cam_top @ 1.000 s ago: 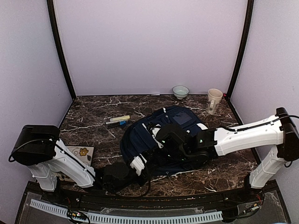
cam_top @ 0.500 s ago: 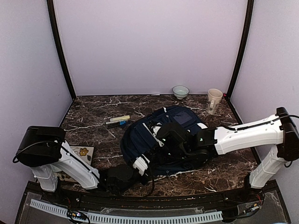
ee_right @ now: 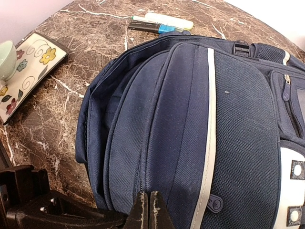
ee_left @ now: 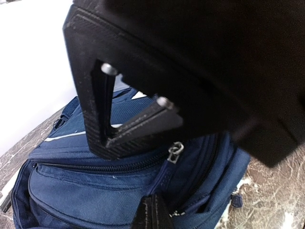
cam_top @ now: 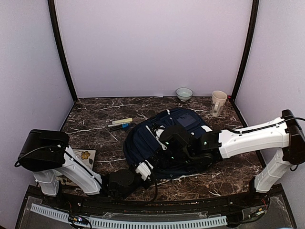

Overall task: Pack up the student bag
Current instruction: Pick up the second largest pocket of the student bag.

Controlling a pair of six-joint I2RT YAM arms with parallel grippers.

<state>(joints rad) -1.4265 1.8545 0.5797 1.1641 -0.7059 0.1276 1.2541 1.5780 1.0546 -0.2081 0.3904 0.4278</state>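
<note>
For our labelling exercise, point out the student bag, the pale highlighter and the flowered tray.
student bag (ee_right: 190, 119), right wrist view, navy front panel left of the white stripe.
pale highlighter (ee_right: 169, 20), right wrist view, mid-barrel.
flowered tray (ee_right: 33, 67), right wrist view, bare patterned face.

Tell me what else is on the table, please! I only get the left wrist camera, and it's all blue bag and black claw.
Observer: From above, a white ceramic mug stands near the far right corner of the dark marbled table.
Operator: Any pens to pack?
Observer: A pale yellow marker and a dark pen with a blue band lie side by side, left of the large navy-blue fabric backpack.
Operator: What's the other claw doing?
Observer: The right gripper has its fingers together at a seam on the backpack.
</note>
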